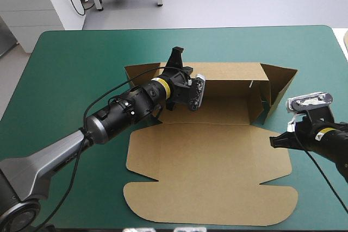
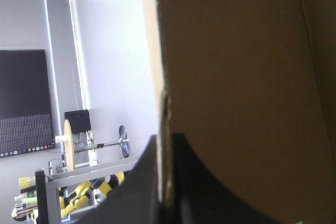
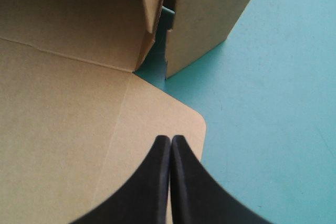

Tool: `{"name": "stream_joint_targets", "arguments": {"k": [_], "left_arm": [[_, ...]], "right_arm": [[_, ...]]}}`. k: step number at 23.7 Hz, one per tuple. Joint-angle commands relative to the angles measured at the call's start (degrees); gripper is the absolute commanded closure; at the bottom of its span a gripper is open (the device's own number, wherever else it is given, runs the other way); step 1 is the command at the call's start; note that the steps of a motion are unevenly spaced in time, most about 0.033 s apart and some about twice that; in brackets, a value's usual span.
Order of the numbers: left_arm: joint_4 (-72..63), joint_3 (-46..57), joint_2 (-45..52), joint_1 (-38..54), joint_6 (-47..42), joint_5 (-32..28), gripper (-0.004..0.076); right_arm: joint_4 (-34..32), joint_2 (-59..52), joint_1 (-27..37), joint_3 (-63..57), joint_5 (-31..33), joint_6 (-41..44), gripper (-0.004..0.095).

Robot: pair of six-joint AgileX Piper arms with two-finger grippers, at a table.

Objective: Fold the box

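Jaws of left gripper (image 1: 176, 54) are clamped on the box (image 1: 212, 161); left wrist view shows the board edge pinched between the black fingers (image 2: 199, 198). Grip sits at the left end of the raised back wall (image 1: 228, 77), next to the left side flap (image 1: 140, 71). Jaws of right gripper (image 3: 171, 139) are together and empty, tip over the rounded right corner of the flat sheet (image 3: 63, 119), near the upright right side flap (image 1: 280, 82). Can't tell if it touches the board. Box lies mid tabletop (image 1: 76, 52): back wall and both end flaps up, rest of the sheet flat toward the near edge.

Step in hand is probably turning the left end of the wall inward. To do it well:
- Pinch close to the crease.
- Swing along the scored line, not across it.
- Go slow so the thin board doesn't buckle or slip out of the jaws.
- Press the right gripper down on the flat sheet, which should stop the whole box sliding or lifting.

Writing: none. No brand, label or print readable on the board, plain brown wherever visible.
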State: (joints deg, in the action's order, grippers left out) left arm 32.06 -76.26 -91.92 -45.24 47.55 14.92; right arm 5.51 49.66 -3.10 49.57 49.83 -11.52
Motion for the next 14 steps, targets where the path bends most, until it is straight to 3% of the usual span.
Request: {"name": "stream_joint_targets", "arguments": {"k": [1, 5, 9, 14], "left_arm": [[1.9, -2.0, 0.8, -0.9, -3.6, -2.9, 0.0731], [11.0, -2.0, -1.4, -0.9, -11.9, -2.3, 0.0731], [23.6, -2.0, -3.0, -1.1, -25.9, 1.7, 0.0731], [26.0, -2.0, -3.0, -1.6, -28.7, 2.9, 0.0731]], "right_arm": [[0.2, -0.4, 0.4, 1.5, -5.2, 0.5, 0.0924], [-0.4, 0.0, 0.4, 1.5, -8.3, 2.5, 0.0924], [-0.5, 3.4, 0.4, 2.0, -13.2, 5.6, 0.0923], [-0.6, 14.0, 1.1, 13.3, -15.8, 7.6, 0.0924]]}}
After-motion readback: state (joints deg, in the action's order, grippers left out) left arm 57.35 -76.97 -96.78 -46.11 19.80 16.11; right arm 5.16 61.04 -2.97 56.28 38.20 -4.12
